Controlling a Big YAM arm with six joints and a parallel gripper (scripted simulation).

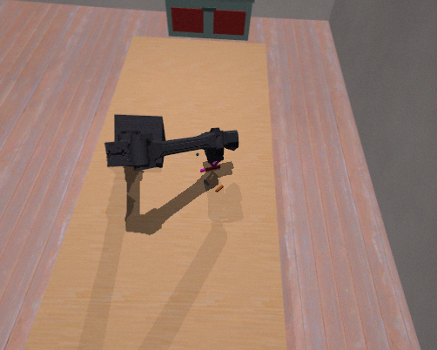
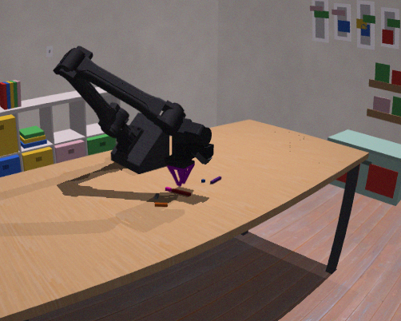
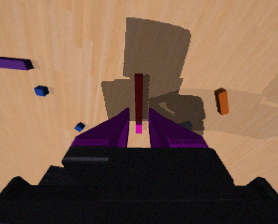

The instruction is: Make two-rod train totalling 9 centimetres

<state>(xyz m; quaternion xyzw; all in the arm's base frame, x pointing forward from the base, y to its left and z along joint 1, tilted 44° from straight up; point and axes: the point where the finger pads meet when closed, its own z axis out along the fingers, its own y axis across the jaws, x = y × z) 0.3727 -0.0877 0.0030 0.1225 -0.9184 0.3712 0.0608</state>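
My gripper is partly open and empty, with its fingertips just above the red rod. The dark red rod lies flat. The magenta rod lies at its base-side end, in one line with it; I see no clear gap. An orange rod and a dark grey rod lie apart from them, the grey one in shadow.
A purple rod lies on the other side, with a blue rod near it. A second blue rod lies nearer the arm's base. The arm hides the purple rod in the top view.
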